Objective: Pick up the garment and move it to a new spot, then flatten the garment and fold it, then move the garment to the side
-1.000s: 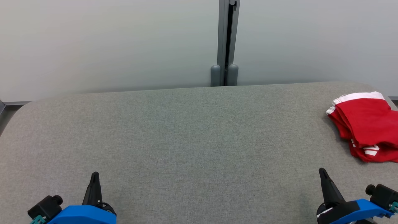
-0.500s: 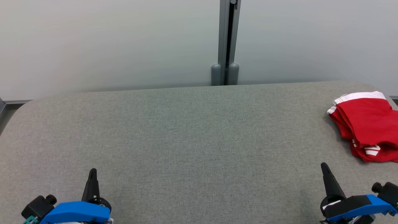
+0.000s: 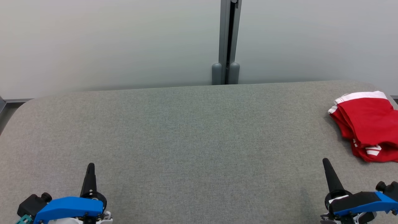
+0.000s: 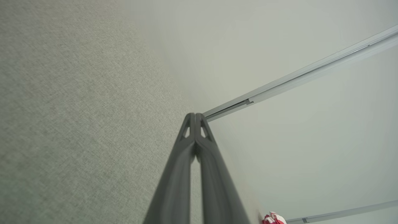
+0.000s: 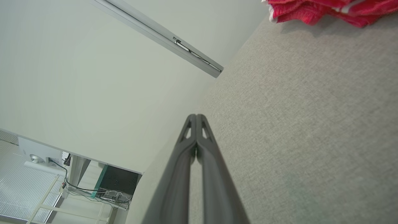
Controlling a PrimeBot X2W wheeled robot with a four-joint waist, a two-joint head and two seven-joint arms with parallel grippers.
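A folded red garment with white trim (image 3: 367, 124) lies at the far right edge of the grey fabric table (image 3: 192, 133). The right wrist view catches the garment (image 5: 326, 9) at its top edge, and the left wrist view has the garment (image 4: 273, 218) as a tiny red patch at the bottom. My left gripper (image 3: 90, 168) sits low at the front left, shut and empty, its tips meeting in the left wrist view (image 4: 195, 115). My right gripper (image 3: 326, 162) is at the front right, shut and empty (image 5: 196, 116), well short of the garment.
A pale partition wall stands behind the table, with a grey vertical post (image 3: 226, 43) at its middle. Past the table's end, the right wrist view takes in a floor with cables and a stand (image 5: 102, 186).
Both grippers have moved up slightly in the head view. The garment has kept its place on the table.
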